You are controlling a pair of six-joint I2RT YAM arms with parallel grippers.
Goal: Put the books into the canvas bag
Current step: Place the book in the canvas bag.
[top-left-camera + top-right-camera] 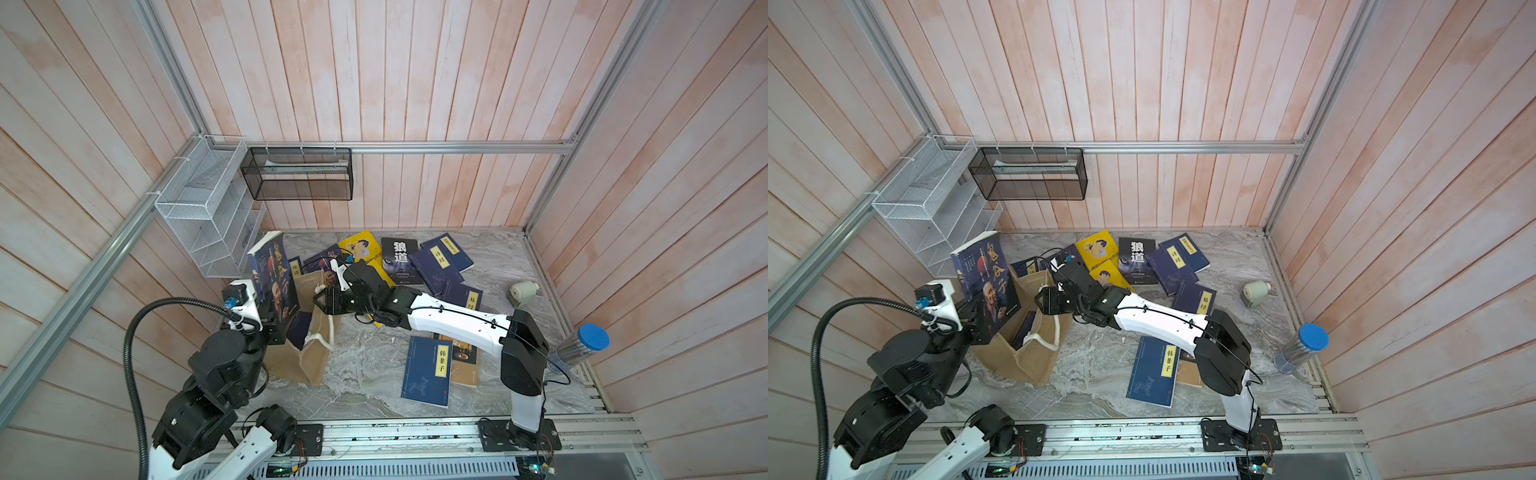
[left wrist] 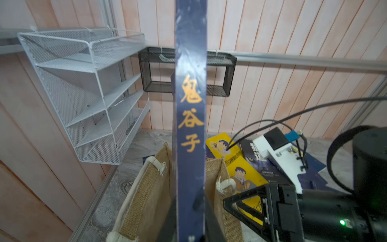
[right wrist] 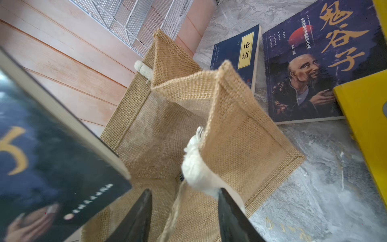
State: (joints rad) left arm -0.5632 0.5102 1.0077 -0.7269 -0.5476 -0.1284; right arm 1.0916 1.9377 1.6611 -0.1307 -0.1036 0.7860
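Clamped a dark portrait-cover book (image 1: 272, 276) by the lower end of its spine (image 2: 189, 125) in the left end effector (image 2: 189, 220), jaws pressed together on the covers, and held it upright, slightly tilted, over the open mouth of the canvas bag (image 1: 307, 365). Faced the gold-lettered spine toward the left wrist camera. Stood the bag on the left of the marbled tabletop (image 1: 365, 386), below a white wire rack (image 1: 208, 216), with one navy book (image 1: 300, 330) already inside. Held the right end effector (image 3: 185, 191) at the bag's right-hand rim, fingers (image 3: 230, 220) half open, one inside the mouth and one outside, straddling the rim and a white rope handle (image 3: 193, 165); could not tell whether either finger pressed the fabric. Showed, flat on the tabletop just behind the bag, a second portrait-cover copy (image 3: 314, 73) beside a navy paperback (image 3: 236, 56) with a yellow label. Scattered farther right: yellow cartoon covers (image 1: 360, 247), a black book (image 1: 400, 259), several navy volumes (image 1: 436, 266) and, nearer the front, another navy book (image 1: 428, 372) overlapping a brown one (image 1: 467, 372). Also in frame, at the tabletop's right edge and well apart from the books: a blue-lidded clear cylinder (image 1: 582, 345).
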